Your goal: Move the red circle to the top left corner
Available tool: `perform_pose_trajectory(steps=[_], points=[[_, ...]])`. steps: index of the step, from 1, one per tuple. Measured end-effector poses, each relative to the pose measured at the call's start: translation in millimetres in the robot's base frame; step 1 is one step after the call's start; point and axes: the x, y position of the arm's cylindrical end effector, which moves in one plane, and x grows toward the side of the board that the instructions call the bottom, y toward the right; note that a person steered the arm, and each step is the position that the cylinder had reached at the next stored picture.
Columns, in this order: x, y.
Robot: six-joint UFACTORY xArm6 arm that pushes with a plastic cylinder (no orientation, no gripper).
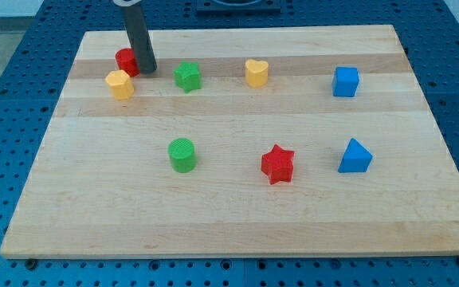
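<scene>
A lab bench; blue perforated table point(22, 96) under a wooden board point(237, 199).

views: one | position: above the near edge of the wooden board point(237, 215) | facing: tilted down toward the far edge | range: moderate, whole board framed

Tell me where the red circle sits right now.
The red circle sits near the board's top left corner, touching my tip on its right, with the yellow block just below it.
</scene>
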Motion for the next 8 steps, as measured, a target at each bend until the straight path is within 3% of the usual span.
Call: perform_pose_trajectory(steps=[1,4,5,8], points=[[-20.2,-29.3],[7.2,-55.3],[-24.8,-66.1],[-34.6,-64.9]])
